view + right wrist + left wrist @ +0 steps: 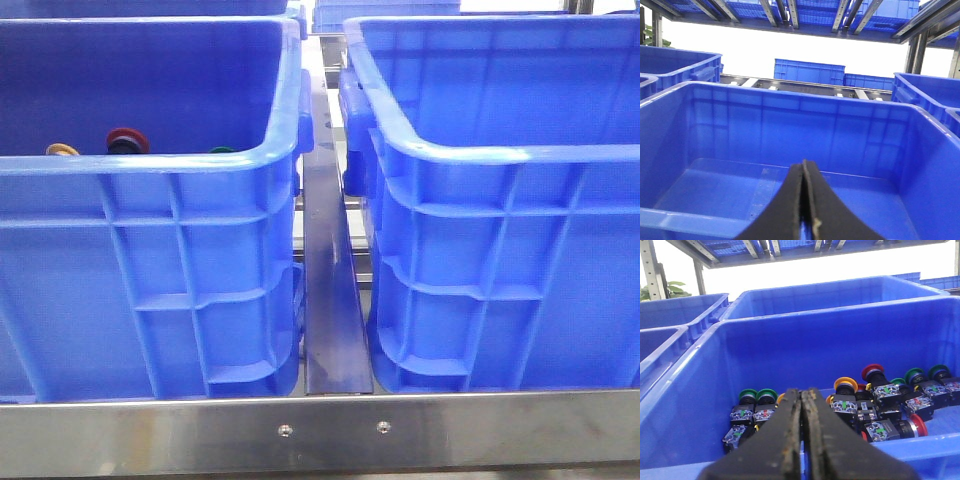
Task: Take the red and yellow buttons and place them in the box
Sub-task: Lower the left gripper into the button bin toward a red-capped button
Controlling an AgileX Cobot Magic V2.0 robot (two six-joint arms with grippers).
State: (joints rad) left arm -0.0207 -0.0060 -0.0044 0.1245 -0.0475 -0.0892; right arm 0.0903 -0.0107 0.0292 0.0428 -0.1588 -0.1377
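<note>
The red and yellow buttons, small mushroom-head push buttons with a dark red domed cap and a yellow-orange cap, show in the front view only as tops above the near rim of the left bright blue ribbed plastic crate; the right bright blue crate, which I judge to be the box for placing, stands beside it across a grey metal rail, and no arm is visible here. In the left wrist view the left gripper has its fingers pressed together, holding nothing, and it hovers at the near wall of the crate; a yellow-capped button and a red-capped button lie ahead and below it, mixed with green-capped buttons, each with its long axis lying roughly flat. In the right wrist view the right gripper is also pressed together and empty, above the box with bare floor. The left arm is nearer; the buttons lie crowded, so room for spreading fingers is small.
</note>
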